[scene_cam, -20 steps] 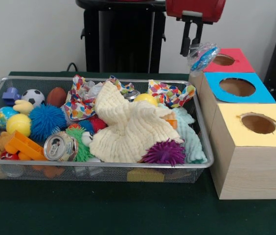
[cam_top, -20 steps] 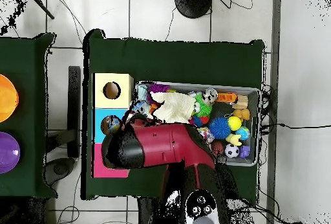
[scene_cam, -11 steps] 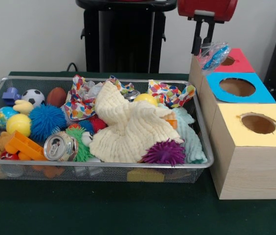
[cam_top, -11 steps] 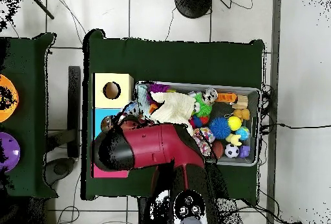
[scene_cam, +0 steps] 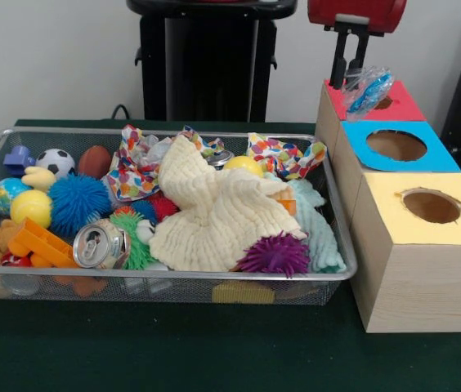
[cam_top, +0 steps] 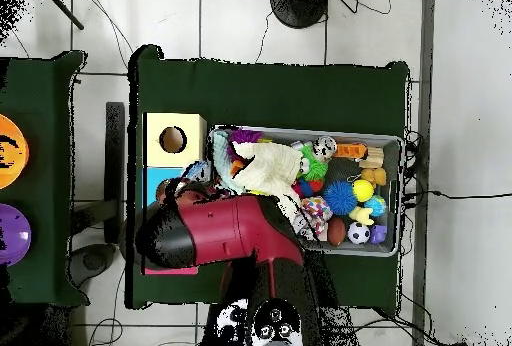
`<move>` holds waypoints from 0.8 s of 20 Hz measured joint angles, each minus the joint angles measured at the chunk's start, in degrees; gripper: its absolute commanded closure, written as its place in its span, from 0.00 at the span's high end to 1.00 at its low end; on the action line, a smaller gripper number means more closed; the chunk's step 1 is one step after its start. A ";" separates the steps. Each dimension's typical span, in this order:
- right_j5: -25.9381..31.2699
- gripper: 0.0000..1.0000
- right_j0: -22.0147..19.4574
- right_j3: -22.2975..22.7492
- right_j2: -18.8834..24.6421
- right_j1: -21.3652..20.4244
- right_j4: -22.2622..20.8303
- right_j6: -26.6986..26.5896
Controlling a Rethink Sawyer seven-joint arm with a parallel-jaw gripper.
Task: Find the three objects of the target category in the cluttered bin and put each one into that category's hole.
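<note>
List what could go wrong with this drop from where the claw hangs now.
1. The crinkly plastic wrapper in the claw hangs over the edge of the blue box, seemingly off-centre from its hole; released here, it might catch on the rim.
2. Being light and bulky, it may cling to the claw or slide off the lid.

End effector (scene_cam: 351, 75) gripping crinkly blue-clear wrapper (scene_cam: 367, 88), seemingly over blue box edge
</note>
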 measured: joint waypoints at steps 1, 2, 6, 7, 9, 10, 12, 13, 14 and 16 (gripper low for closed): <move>0.00 0.00 0.26 0.01 -0.19 0.16 0.28 0.00; 0.01 0.00 0.49 0.01 -0.40 0.33 0.62 0.00; 0.01 0.00 0.90 0.08 -0.94 0.83 1.54 0.00; 0.01 0.00 0.98 0.11 -1.07 0.99 1.73 0.00; 0.00 0.00 1.10 0.18 -1.27 1.36 2.08 0.00; 0.00 0.00 1.15 0.22 -1.37 1.51 2.22 0.00; 0.00 0.00 1.29 0.36 -1.58 1.97 2.70 0.00; -0.01 0.00 1.33 0.44 -1.60 2.15 2.96 0.00; -0.02 0.00 1.34 0.51 -1.60 2.25 3.16 0.00; -0.28 0.00 1.53 0.77 -1.70 2.94 4.04 0.00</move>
